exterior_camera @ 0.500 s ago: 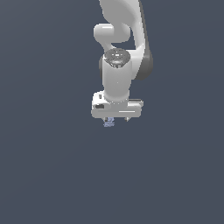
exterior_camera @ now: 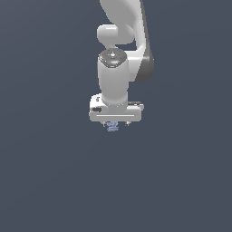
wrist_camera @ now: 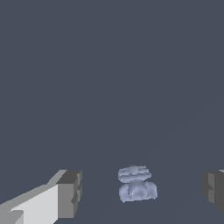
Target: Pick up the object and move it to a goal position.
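Gripper (wrist_camera: 140, 192) spread wide — object (wrist_camera: 136, 184) sitting between the fingers (wrist_camera: 70, 192), touching neither. Best to centre over it, sink low, then close gently — tiny, ridged, likely to slip.

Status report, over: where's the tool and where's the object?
Tool open, fingers wide apart, not touching the object. Object sits between them, ungrasped. Nothing else visible in the way.
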You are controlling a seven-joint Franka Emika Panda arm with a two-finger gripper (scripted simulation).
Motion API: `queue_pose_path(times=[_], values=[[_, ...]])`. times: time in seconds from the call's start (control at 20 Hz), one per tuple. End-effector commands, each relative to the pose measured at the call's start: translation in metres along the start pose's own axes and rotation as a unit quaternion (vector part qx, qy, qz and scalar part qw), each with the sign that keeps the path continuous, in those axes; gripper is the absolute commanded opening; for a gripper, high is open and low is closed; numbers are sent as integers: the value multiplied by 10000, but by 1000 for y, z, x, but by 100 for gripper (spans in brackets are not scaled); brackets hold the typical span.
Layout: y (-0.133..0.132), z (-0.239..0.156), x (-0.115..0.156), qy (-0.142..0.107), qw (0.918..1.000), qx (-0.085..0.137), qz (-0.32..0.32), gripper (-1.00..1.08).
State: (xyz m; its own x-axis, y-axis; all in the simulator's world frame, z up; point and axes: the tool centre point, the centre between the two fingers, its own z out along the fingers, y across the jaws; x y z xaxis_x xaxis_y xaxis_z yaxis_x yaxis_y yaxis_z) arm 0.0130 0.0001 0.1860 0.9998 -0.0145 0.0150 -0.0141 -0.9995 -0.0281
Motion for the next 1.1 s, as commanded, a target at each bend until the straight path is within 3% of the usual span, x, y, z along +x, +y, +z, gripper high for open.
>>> queue_pose_path(times=[0.0,0.5,1.05], values=[[3,-1,1,13,10000,11,-3,100],[3,3,-2,4,9997,9,252,100],[4,19,-14,-17,9913,3,1314,100]])
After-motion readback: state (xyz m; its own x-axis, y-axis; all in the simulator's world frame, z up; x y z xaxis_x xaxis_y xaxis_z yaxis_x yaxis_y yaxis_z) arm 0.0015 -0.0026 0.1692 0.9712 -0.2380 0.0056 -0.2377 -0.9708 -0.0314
